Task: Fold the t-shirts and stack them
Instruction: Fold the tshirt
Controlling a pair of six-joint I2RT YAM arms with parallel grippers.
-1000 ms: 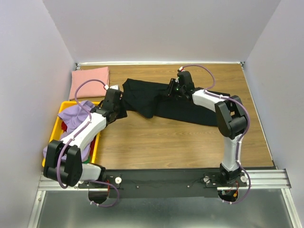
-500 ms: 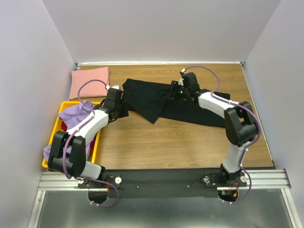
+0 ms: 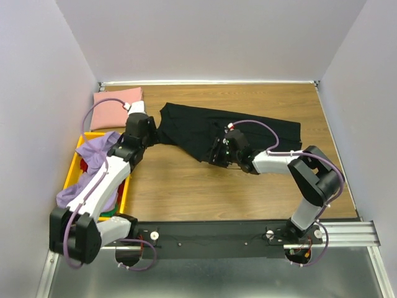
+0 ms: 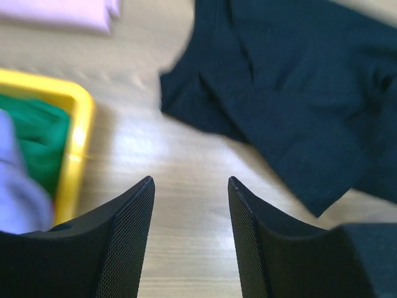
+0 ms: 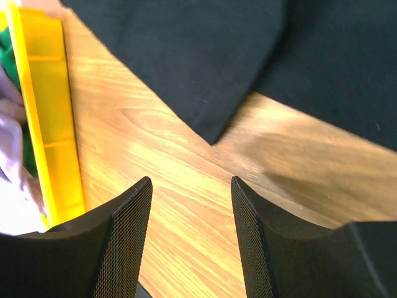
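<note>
The black t-shirt (image 3: 186, 127) lies spread across the middle of the table; it also shows in the left wrist view (image 4: 298, 93) and the right wrist view (image 5: 186, 56). The dusty pink t-shirt (image 3: 115, 107) lies folded at the back left. The lavender t-shirt (image 3: 96, 152) is bunched in the yellow crate. My left gripper (image 3: 149, 133) is open and empty over bare wood (image 4: 189, 181), just left of the black shirt's left edge. My right gripper (image 3: 215, 154) is open and empty over bare wood (image 5: 191, 180), beside the shirt's near pointed corner.
The yellow plastic crate (image 3: 124, 186) stands at the left edge, with a green cloth (image 4: 37, 136) under the lavender shirt. Grey walls close the table at the back and sides. Bare wood runs along the front of the black shirt.
My right gripper has moved from on top of the black shirt toward the near side, to its front corner. My left gripper has drawn back and left. The shirt's right part still lies flat.
</note>
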